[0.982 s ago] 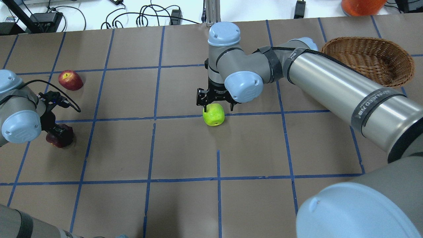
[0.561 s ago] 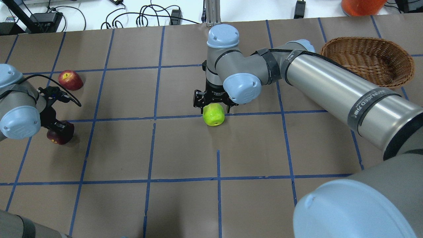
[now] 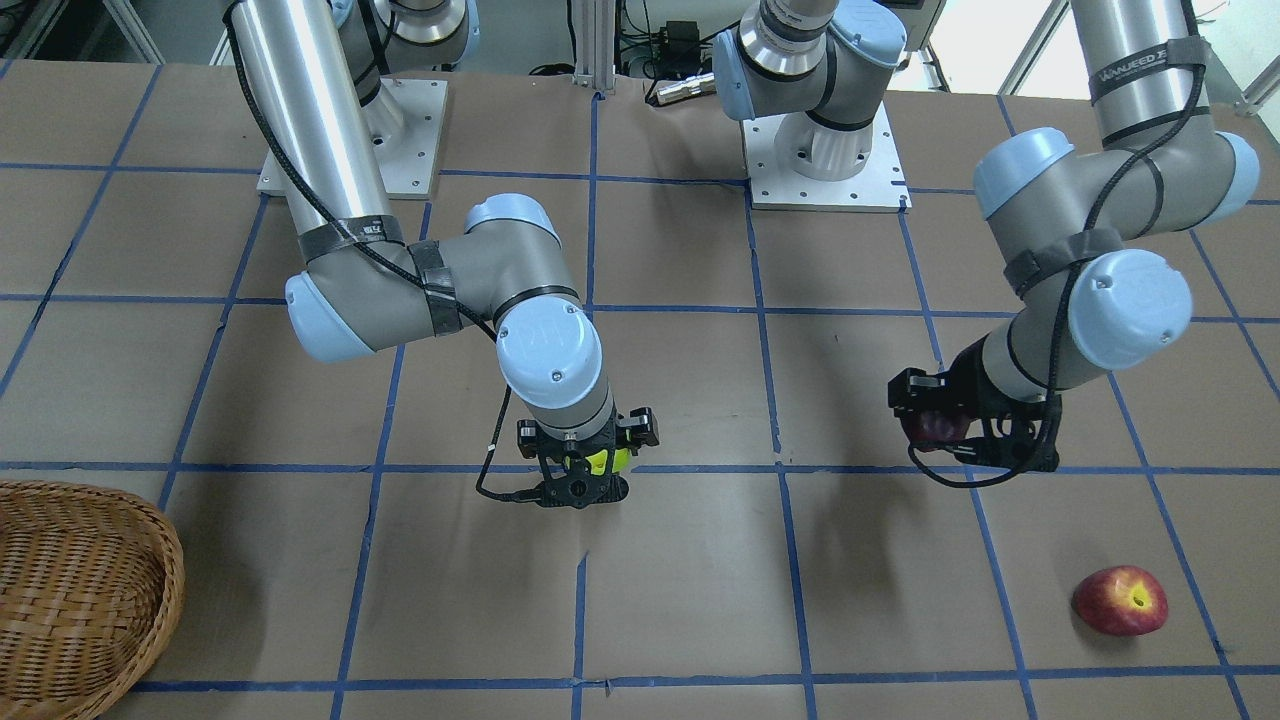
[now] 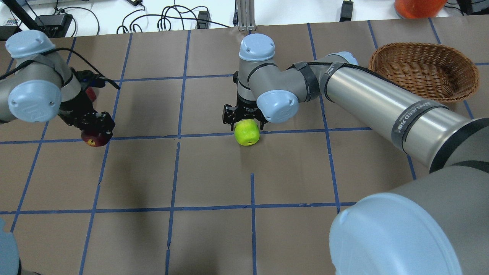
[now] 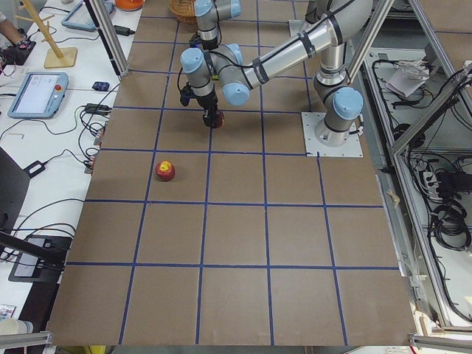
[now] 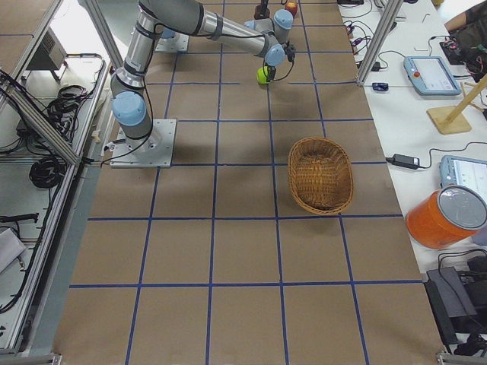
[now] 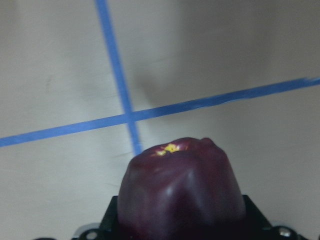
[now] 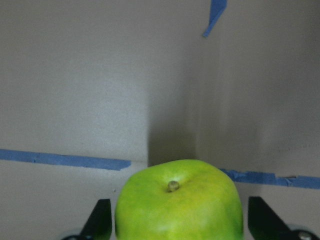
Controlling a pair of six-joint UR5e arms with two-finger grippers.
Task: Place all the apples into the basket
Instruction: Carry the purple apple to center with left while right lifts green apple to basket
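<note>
Green apple (image 4: 247, 134) half-hidden under end effector (image 4: 247, 123)

apples x3: grn (image 4: 247, 132), maroon (image 4: 93, 138), red (image 3: 1120, 600) | basket (image 4: 424, 72) x1 | arms (image 4: 34, 91) (image 4: 366, 99) x2

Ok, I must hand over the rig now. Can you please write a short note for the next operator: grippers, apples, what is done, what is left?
Left gripper: shut on the maroon apple, held clear of the table.
Right gripper: open, fingers either side of the green apple, which sits on the table; not gripped yet.
Red apple: on the table, on the left arm's side, untouched.
Basket: on the right arm's side, empty.
Done: no apple is in.
Left: all three apples.
</note>
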